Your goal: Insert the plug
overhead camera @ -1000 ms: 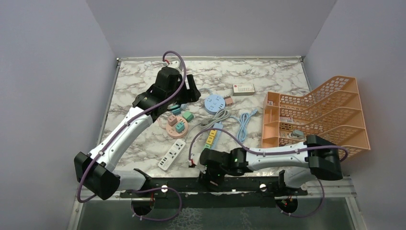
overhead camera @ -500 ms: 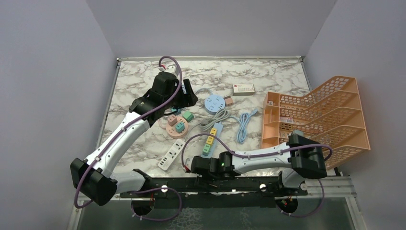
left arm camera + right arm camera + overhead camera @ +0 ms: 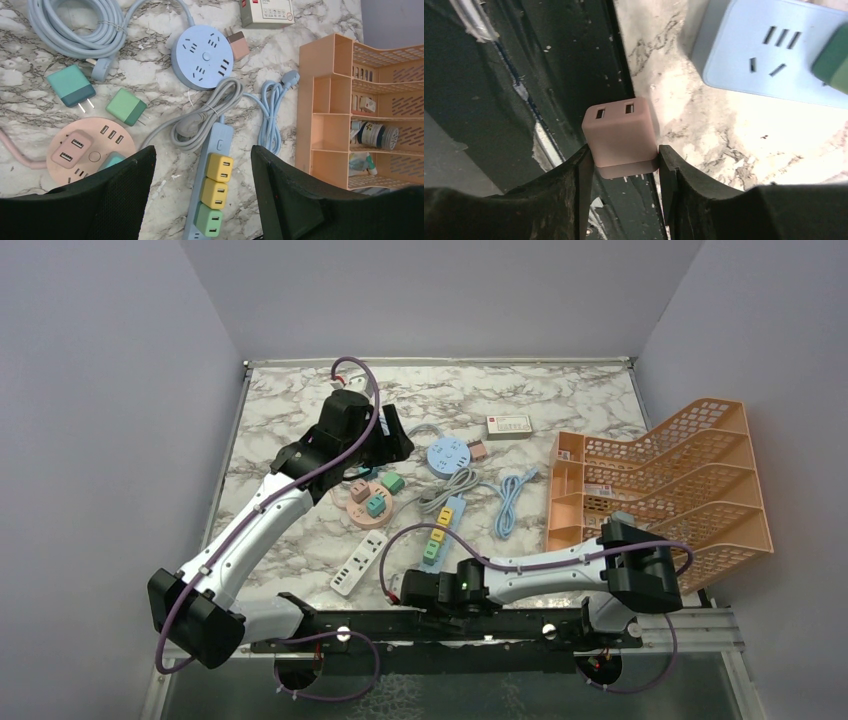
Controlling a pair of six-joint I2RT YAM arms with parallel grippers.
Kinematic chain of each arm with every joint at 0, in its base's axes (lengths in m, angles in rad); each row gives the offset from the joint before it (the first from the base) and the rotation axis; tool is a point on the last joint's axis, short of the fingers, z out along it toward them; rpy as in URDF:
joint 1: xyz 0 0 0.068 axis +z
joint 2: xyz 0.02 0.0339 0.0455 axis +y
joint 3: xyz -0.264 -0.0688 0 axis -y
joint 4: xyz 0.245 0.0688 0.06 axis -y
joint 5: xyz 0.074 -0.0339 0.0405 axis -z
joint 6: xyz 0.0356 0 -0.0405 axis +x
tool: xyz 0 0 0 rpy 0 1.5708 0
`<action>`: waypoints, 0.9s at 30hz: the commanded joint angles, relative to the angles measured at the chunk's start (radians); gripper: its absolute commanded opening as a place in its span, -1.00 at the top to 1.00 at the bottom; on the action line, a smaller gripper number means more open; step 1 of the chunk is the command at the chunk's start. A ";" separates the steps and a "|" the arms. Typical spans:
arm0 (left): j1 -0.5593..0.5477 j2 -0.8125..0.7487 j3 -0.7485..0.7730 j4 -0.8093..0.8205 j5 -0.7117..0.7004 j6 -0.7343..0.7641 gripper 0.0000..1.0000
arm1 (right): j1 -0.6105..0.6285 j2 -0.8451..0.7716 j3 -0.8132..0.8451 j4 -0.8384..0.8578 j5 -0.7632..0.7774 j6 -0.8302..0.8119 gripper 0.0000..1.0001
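Where the marble table [image 3: 290, 410] meets the black mounting rail [image 3: 574, 60] at the near edge, the right gripper [image 3: 624, 150] is clenched on a pink plug [image 3: 619, 127] — a small cube with two USB slots on the face toward the wrist camera, one finger pressed against each side. Just far and left of it lies the near end of the blue power strip [image 3: 769, 55]. The left gripper [image 3: 202, 150] hangs over the far-left part of the table, jaws spread wide with nothing between them — below it sit a round pink socket hub [image 3: 100, 145], a round blue hub [image 3: 202, 57] and a loose green adapter [image 3: 125, 106]. An orange rack [image 3: 660, 475] stands at the right.
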State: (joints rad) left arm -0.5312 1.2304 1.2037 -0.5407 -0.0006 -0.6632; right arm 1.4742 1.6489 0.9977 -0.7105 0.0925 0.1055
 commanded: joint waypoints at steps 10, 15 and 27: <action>0.028 -0.006 -0.006 0.006 0.079 -0.023 -0.47 | -0.041 -0.272 -0.063 0.259 0.383 0.062 0.17; 0.030 -0.012 -0.037 0.047 0.217 -0.010 -0.50 | -0.130 -0.391 -0.143 0.389 0.440 0.072 0.17; 0.028 -0.071 -0.153 0.224 0.556 0.027 -0.68 | -0.276 -0.555 -0.233 0.712 0.452 0.026 0.15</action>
State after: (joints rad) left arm -0.5049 1.1950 1.0664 -0.4107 0.3763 -0.6590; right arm 1.2198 1.1172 0.7616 -0.1684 0.5163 0.1482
